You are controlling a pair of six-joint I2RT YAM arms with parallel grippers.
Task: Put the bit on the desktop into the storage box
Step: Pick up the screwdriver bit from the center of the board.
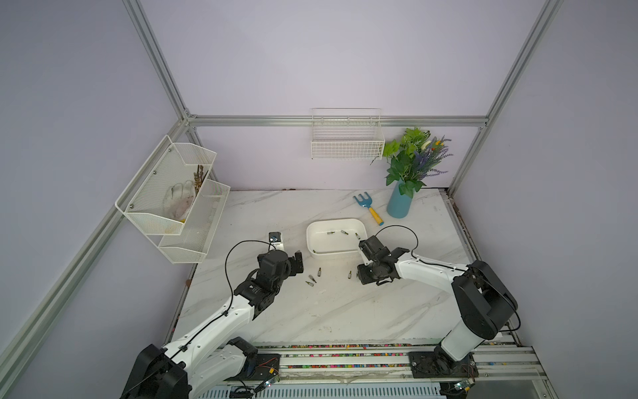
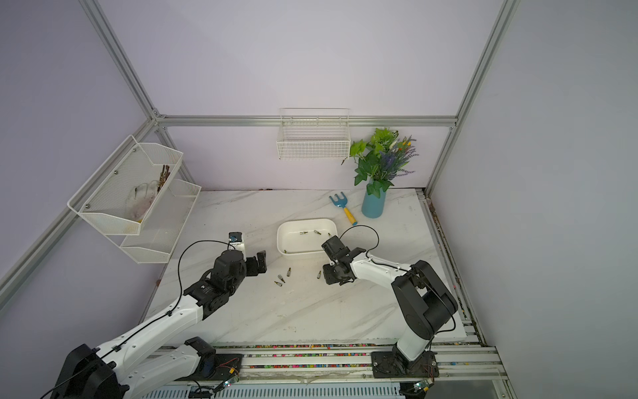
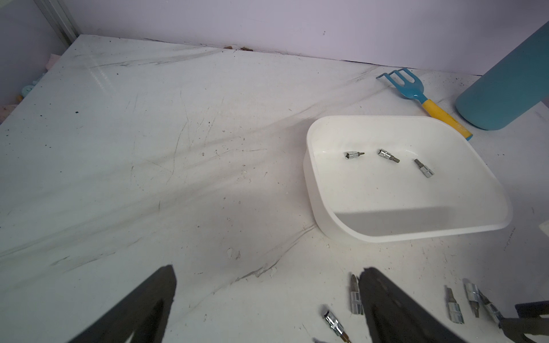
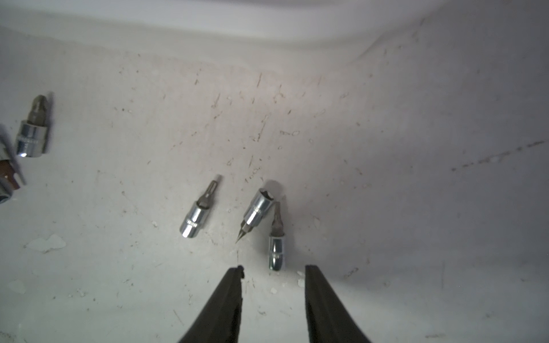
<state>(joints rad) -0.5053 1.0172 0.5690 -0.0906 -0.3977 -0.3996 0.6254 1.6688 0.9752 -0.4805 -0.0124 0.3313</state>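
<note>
White storage box (image 3: 368, 118) with several bits (image 3: 388, 156); left pincer (image 3: 267, 268) and right pincer (image 4: 273, 268) apart.

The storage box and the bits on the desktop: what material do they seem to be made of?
The storage box looks like white plastic, smooth and slightly glossy: its thin moulded walls have rounded corners and soft highlights. The bits look like steel. Their socket ends are bright and mirror-like, probably chrome-plated, while the tips are dull grey, seemingly unpolished metal.
</note>
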